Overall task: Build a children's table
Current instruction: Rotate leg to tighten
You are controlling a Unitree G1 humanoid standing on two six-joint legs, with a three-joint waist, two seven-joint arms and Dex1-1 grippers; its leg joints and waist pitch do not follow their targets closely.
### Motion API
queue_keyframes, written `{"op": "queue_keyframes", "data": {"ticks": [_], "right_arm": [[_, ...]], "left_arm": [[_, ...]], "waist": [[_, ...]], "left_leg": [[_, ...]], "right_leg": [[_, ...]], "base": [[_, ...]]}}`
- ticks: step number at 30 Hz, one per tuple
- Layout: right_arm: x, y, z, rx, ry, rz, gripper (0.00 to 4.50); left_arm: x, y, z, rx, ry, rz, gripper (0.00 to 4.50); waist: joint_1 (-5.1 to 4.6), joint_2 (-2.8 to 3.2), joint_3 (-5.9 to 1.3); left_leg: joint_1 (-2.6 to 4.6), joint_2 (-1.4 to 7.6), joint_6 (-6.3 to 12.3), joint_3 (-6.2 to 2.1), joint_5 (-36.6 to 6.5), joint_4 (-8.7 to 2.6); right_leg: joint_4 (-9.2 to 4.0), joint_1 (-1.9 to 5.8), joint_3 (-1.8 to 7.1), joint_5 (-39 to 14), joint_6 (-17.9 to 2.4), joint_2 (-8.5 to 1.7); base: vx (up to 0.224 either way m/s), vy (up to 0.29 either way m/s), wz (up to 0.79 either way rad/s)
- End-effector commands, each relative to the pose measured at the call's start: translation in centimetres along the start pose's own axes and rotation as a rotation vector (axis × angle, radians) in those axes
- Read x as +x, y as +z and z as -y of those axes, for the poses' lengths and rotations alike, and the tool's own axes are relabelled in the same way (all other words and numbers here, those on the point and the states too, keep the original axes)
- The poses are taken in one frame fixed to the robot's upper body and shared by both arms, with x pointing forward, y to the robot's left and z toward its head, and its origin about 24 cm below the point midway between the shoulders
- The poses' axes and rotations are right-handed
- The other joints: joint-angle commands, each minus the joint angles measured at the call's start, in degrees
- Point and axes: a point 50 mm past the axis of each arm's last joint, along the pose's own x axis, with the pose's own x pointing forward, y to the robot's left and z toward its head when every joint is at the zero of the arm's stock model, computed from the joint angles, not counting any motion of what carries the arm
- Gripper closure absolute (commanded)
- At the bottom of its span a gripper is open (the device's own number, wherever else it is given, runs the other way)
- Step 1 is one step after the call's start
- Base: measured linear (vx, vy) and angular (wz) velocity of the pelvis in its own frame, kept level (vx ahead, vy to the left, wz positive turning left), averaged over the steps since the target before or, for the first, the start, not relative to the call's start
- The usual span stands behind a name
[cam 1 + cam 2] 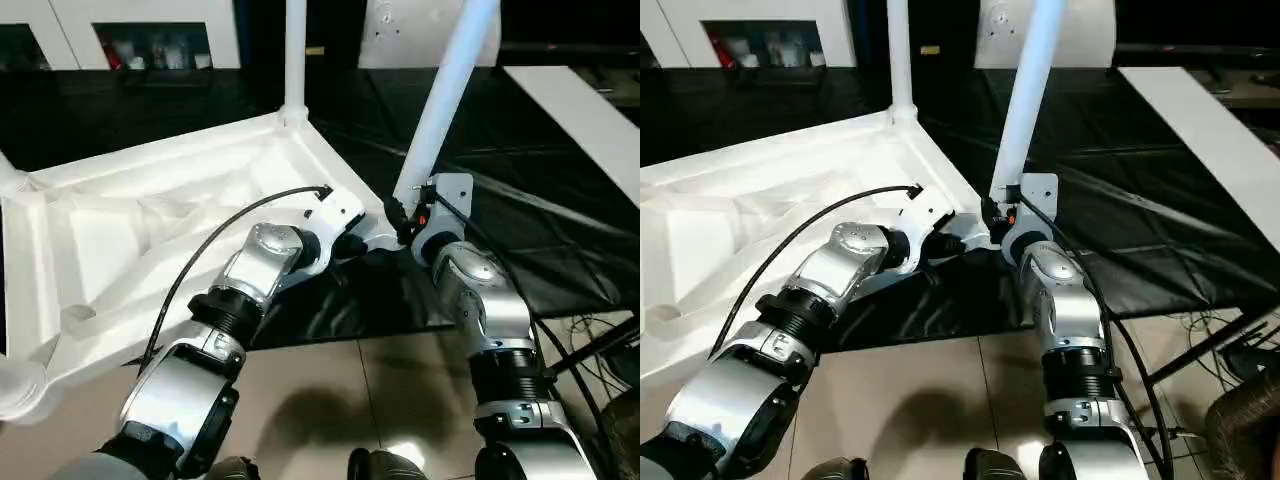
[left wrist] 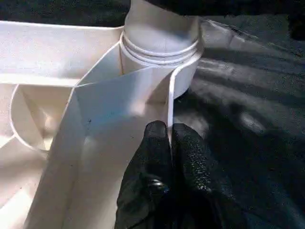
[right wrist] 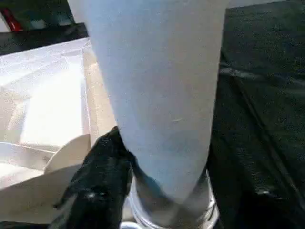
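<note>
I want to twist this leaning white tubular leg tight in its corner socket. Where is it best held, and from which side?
Probably low on the leaning white tubular leg, just above its threaded base, coming from the robot's near side. There the tube is widest, and the white ribbed tabletop leaves that side free.

The white plastic square tabletop [image 1: 150, 240] is laid upside down on black cloth, ribbed underside facing up, with its near edge hanging out over the tiled floor. Raised walls and diagonal ribs can be seen running between the corners, plus a curved rib further in. One white tapered leg [image 1: 294, 60] is stood upright in the far corner socket. A second leg [image 1: 445, 95] is seated at the right corner socket [image 2: 159, 52], tilted to the right rather than straight up, with thread rings visible at its base just above the socket rim.
</note>
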Motion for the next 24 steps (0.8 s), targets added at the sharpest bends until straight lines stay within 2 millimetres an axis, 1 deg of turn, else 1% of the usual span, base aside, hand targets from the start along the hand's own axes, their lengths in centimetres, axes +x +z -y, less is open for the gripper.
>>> {"op": "queue_keyframes", "data": {"ticks": [1, 2, 3, 4, 5, 6, 7, 8, 9, 10, 11, 12, 13, 14, 15, 16, 17, 18, 19, 20, 21, 23, 24], "right_arm": [[0.2, -1.2, -4.2, 0.024, 0.207, -0.04, 1.68], [0.0, -1.1, -3.8, 0.006, 0.215, -0.024, 1.68], [-0.6, -0.8, -2.7, -0.027, 0.239, 0.01, 1.47], [-0.8, -0.6, -2.3, -0.035, 0.248, 0.027, 1.43], [-1.2, -0.3, -1.6, -0.041, 0.265, 0.045, 1.4], [-1.2, -0.3, -1.6, -0.041, 0.265, 0.045, 1.22], [-1.4, -0.2, -1.1, -0.046, 0.277, 0.058, 1.22], [-1.9, 0.1, -0.3, -0.068, 0.304, 0.07, 1.02], [-2.4, 0.3, 0.2, -0.09, 0.338, 0.079, 1.02], [-2.9, 0.5, 0.7, -0.111, 0.372, 0.087, 0.9], [-3.3, 0.7, 1.1, -0.131, 0.409, 0.087, 0.78], [-3.7, 0.8, 1.4, -0.144, 0.446, 0.086, 0.78], [-4.2, 1.0, 1.8, -0.169, 0.492, 0.082, 0.67], [-4.6, 1.1, 2.1, -0.185, 0.524, 0.072, 0.61], [-5.4, 1.2, 2.6, -0.23, 0.611, 0.035, 0.48], [-5.4, 1.2, 2.6, -0.23, 0.611, 0.035, 0.35], [-5.7, 1.2, 2.8, -0.237, 0.65, 0.012, 0.25], [-6.5, 1.2, 3.1, -0.259, 0.756, -0.043, 0.25], [-6.5, 1.2, 3.1, -0.259, 0.756, -0.043, 0.25], [-6.9, 1.2, 3.3, -0.266, 0.801, -0.071, 0.25], [-7.4, 1.1, 3.5, -0.293, 0.865, -0.109, 0.25], [-7.8, 1.0, 3.8, -0.323, 0.928, -0.148, 0.25], [-7.9, 0.9, 3.8, -0.33, 0.952, -0.166, 0.25]], "left_arm": [[0.7, 1.3, 1.1, 0.038, -0.032, 0.079, 4.5], [0.4, 1.0, 1.0, 0.045, -0.043, 0.073, 4.5], [-0.2, 0.3, 0.7, 0.072, -0.067, 0.063, 4.5], [-0.4, 0.0, 0.6, 0.088, -0.083, 0.062, 4.5], [-0.7, -0.4, 0.5, 0.1, -0.102, 0.056, 4.5], [-0.7, -0.4, 0.5, 0.1, -0.103, 0.056, 4.5], [-1.0, -0.7, 0.4, 0.107, -0.117, 0.051, 4.5], [-1.4, -1.2, 0.3, 0.121, -0.148, 0.042, 4.5], [-1.7, -1.5, 0.2, 0.138, -0.173, 0.034, 4.5], [-2.0, -1.8, 0.2, 0.162, -0.201, 0.031, 4.5], [-2.3, -2.1, 0.1, 0.172, -0.227, 0.017, 4.5], [-2.6, -2.4, 0.0, 0.184, -0.243, 0.004, 4.5], [-3.0, -2.7, -0.1, 0.215, -0.274, -0.011, 4.5], [-3.2, -2.9, -0.2, 0.234, -0.297, -0.022, 4.5], [-3.9, -3.4, -0.4, 0.264, -0.347, -0.046, 4.5], [-3.9, -3.4, -0.4, 0.264, -0.347, -0.046, 4.5], [-4.1, -3.5, -0.4, 0.278, -0.374, -0.048, 4.5], [-4.7, -3.6, -0.5, 0.281, -0.429, -0.046, 4.5], [-4.7, -3.6, -0.5, 0.281, -0.429, -0.046, 4.5], [-4.9, -3.7, -0.5, 0.287, -0.461, -0.053, 4.5], [-5.4, -4.0, -0.4, 0.305, -0.521, -0.07, 4.5], [-5.8, -4.2, -0.2, 0.322, -0.584, -0.095, 4.5], [-5.9, -4.4, -0.2, 0.327, -0.608, -0.107, 4.5]], "waist": [[0.39, -0.41, -4.19], [0.4, -0.42, -4.28], [0.54, -0.36, -4.27], [0.57, -0.4, -4.33], [0.53, -0.33, -4.23], [0.51, -0.31, -4.08], [0.54, -0.32, -3.92], [0.58, -0.27, -3.8], [0.51, -0.23, -3.75], [0.54, -0.21, -3.75], [0.55, -0.25, -3.71], [0.71, -0.23, -3.79], [0.68, -0.16, -3.87], [0.73, -0.2, -3.95], [0.69, -0.19, -3.87], [0.77, -0.27, -3.9], [0.82, -0.3, -3.89], [1.06, -0.46, -3.82], [1.06, -0.46, -3.82], [1.37, -0.45, -3.76], [1.49, -0.5, -3.92], [1.74, -0.7, -3.78], [1.84, -0.66, -3.83]], "left_leg": [[-0.21, 2.37, 7.29, -0.52, -4.0, -3.13], [-0.22, 2.37, 7.65, -0.48, -3.22, -3.04], [-0.32, 2.37, 8.57, -0.47, -2.42, -2.97], [-0.39, 2.48, 9.6, -0.34, -2.06, -2.81], [-0.6, 2.48, 10.07, -0.39, -1.9, -2.84], [-0.58, 2.52, 9.98, -0.42, -2.72, -2.96], [-0.34, 2.59, 9.4, -0.36, -4.89, -3.04], [-0.31, 2.69, 8.6, -0.45, -6.19, -3.19], [-0.35, 2.69, 8.35, -0.33, -6.82, -3.19], [-0.27, 2.77, 7.8, -0.38, -7.64, -3.25], [-0.26, 2.75, 7.68, -0.43, -7.96, -3.31], [-0.13, 2.88, 7.61, -0.44, -7.68, -3.28], [-0.29, 2.87, 8.0, -0.58, -7.21, -3.25], [-0.21, 2.99, 8.51, -0.47, -6.44, -3.12], [-0.24, 2.97, 8.87, -0.48, -6.27, -3.11], [-0.24, 2.98, 8.99, -0.45, -6.23, -3.04], [-0.23, 2.98, 9.12, -0.37, -6.2, -3.0], [-0.25, 2.83, 9.29, -0.33, -6.61, -2.99], [-0.25, 2.83, 9.29, -0.33, -6.61, -2.99], [-0.08, 3.15, 9.08, -0.27, -6.62, -3.05], [-0.09, 3.04, 9.01, -0.3, -6.53, -2.97], [0.02, 3.23, 9.03, -0.24, -6.52, -3.0], [0.0, 3.23, 8.99, -0.25, -6.55, -2.98]], "right_leg": [[-2.86, 3.29, 2.68, -5.23, -14.68, -3.19], [-2.67, 3.35, 2.71, -3.91, -15.04, -3.22], [-2.55, 3.42, 2.62, -2.7, -15.49, -3.2], [-2.4, 3.43, 2.65, -1.51, -15.86, -3.17], [-2.39, 3.44, 2.55, -1.61, -15.99, -3.15], [-2.62, 3.33, 2.47, -3.02, -15.87, -3.14], [-3.06, 3.25, 2.47, -6.62, -15.42, -3.18], [-3.32, 3.3, 2.49, -9.19, -14.93, -3.17], [-3.38, 3.14, 2.57, -10.05, -14.74, -3.15], [-3.47, 3.11, 2.59, -11.35, -14.32, -3.2], [-3.59, 3.06, 2.58, -11.92, -14.06, -3.15], [-3.4, 3.11, 2.67, -11.1, -13.93, -3.14], [-3.14, 3.22, 2.58, -9.52, -14.24, -3.08], [-2.91, 3.17, 2.68, -7.55, -14.76, -3.13], [-2.87, 3.11, 2.6, -6.61, -15.45, -3.08], [-2.79, 3.19, 2.61, -6.45, -15.47, -3.09], [-2.75, 3.11, 2.69, -6.37, -15.63, -3.17], [-2.93, 3.26, 2.61, -7.58, -15.84, -3.23], [-2.93, 3.26, 2.61, -7.58, -15.84, -3.23], [-2.92, 2.91, 2.73, -8.46, -15.95, -3.34], [-2.84, 3.07, 2.65, -8.45, -16.0, -3.3], [-2.8, 2.88, 2.67, -8.7, -16.09, -3.34], [-2.73, 2.95, 2.67, -8.69, -16.15, -3.38]], "base": [[0.0, 0.0, 0.0], [0.0, 0.0, 0.0], [0.0, 0.0, 0.0], [0.0, 0.0, 0.0], [0.0, 0.0, 0.0], [0.0, 0.0, 0.0], [0.0, 0.0, 0.0], [0.0, 0.0, 0.0], [0.0, 0.0, 0.0], [0.0, 0.0, 0.0], [0.0, 0.0, 0.0], [0.0, 0.0, 0.0], [0.0, 0.0, 0.0], [0.0, 0.0, 0.0], [0.0, 0.0, 0.0], [0.0, 0.0, 0.0], [0.0, 0.0, 0.0], [0.0, 0.0, 0.0], [0.0, 0.0, 0.0], [0.0, 0.0, 0.0], [0.0, 0.0, 0.0], [0.0, 0.0, 0.0], [0.0, 0.0, 0.0]]}}
